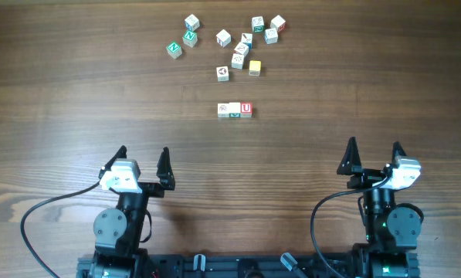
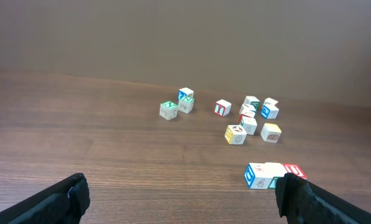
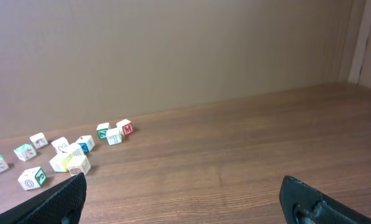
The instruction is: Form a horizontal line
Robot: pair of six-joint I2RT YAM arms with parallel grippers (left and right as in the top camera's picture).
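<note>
Nearest the base, two hands: left hand (image 1: 144, 154) and right hand (image 1: 374, 147), both spread wide and holding nothing. Out on the counter (image 1: 60, 93), midway, sits the horizontal line (image 1: 235, 110): three white cubes touching side by side, red U at the right end. Farther back, loose cubes (image 1: 223, 37) lie scattered, roughly a dozen, though the tight middle bunch is hard to count. One yellow cube (image 1: 254, 67) is among them.

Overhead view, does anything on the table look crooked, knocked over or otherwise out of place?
Nothing stands out. The three-cube row lies straight, cubes touching, level across the picture. The loose cubes beyond it are scattered and turned at odd angles, but none looks damaged. The left gripper and right gripper are open and empty.
</note>
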